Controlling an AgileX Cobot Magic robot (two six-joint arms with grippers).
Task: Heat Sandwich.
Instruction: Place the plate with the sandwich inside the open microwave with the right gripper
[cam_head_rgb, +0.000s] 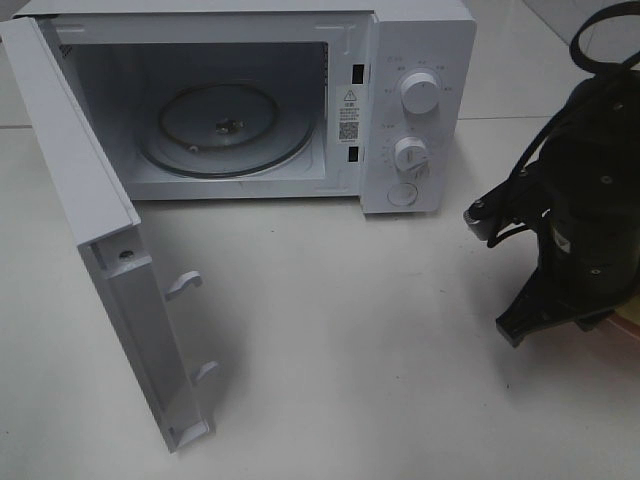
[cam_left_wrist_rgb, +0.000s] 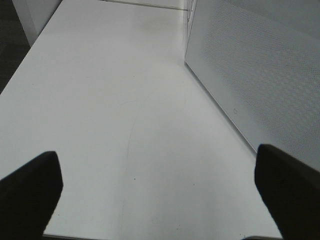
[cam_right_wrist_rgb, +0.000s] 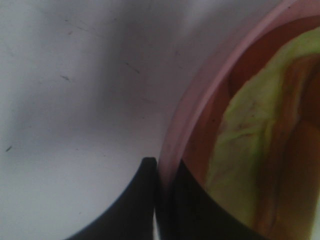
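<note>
The right jaws are clenched on the rim of the pink plate (cam_right_wrist_rgb: 175, 135), with one finger outside the rim and one inside it. The sandwich (cam_right_wrist_rgb: 260, 150) is seen lying on that plate, which is set on the worktop (cam_head_rgb: 350, 330) to the right of the microwave (cam_head_rgb: 420, 60) and apart from it. The microwave door (cam_head_rgb: 80, 200) is swung wide open and the glass turntable (cam_head_rgb: 225, 130) is exposed. The left jaws are held released above bare worktop beside the door.

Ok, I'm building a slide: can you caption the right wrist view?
Right gripper pinches the plate by its rim, sandwich on it.
</note>
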